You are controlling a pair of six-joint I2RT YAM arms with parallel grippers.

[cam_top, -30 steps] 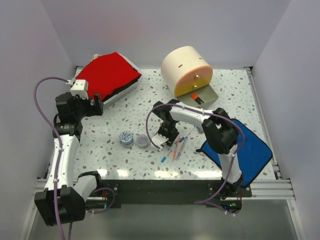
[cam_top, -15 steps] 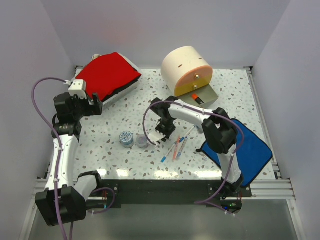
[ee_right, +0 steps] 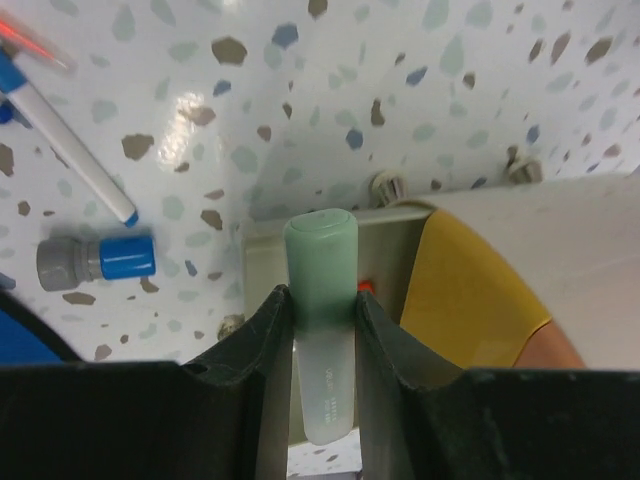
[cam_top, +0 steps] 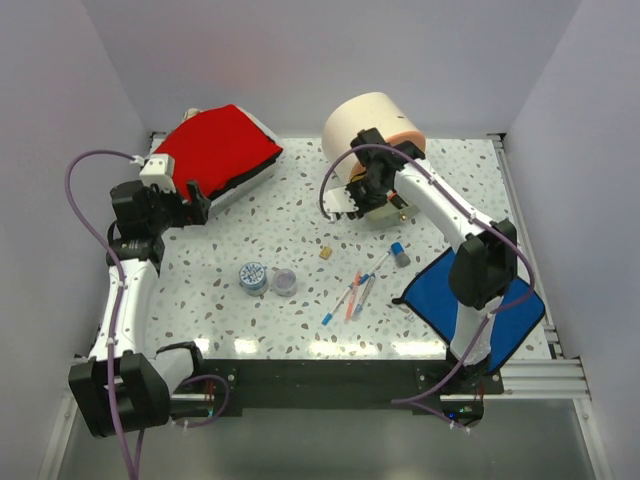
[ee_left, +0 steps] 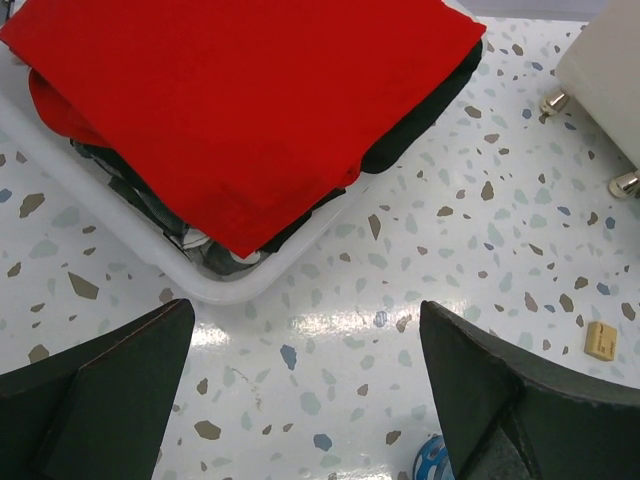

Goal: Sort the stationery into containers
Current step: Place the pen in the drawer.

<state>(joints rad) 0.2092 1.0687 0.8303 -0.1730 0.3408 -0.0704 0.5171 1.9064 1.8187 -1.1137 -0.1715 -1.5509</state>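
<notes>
My right gripper [cam_top: 372,200] [ee_right: 322,300] is shut on the pale green marker [ee_right: 322,275] and holds it over the open drawer tray [ee_right: 262,262] of the cream drum [cam_top: 365,125], beside its yellow drawer front [ee_right: 470,290]. A sliver of orange highlighter [ee_right: 364,287] shows in the tray. My left gripper [cam_top: 195,205] [ee_left: 305,400] is open and empty, just in front of the white case with the red top [cam_top: 215,150] [ee_left: 240,100]. The blue-patterned tape roll [cam_top: 253,275], purple roll [cam_top: 285,281], tan cube [cam_top: 326,254], blue-grey stub [cam_top: 398,251] and thin pens [cam_top: 350,295] lie on the table.
A flat blue cloth [cam_top: 470,300] lies at the front right, under the right arm. The drum's small feet [ee_right: 385,185] stand on the speckled table. Raised rails edge the table at the left and right.
My right arm has swung from the table's middle, beside the tape rolls, back to the drum's open drawer. The tan cube it covered now shows. The left arm has barely moved.
</notes>
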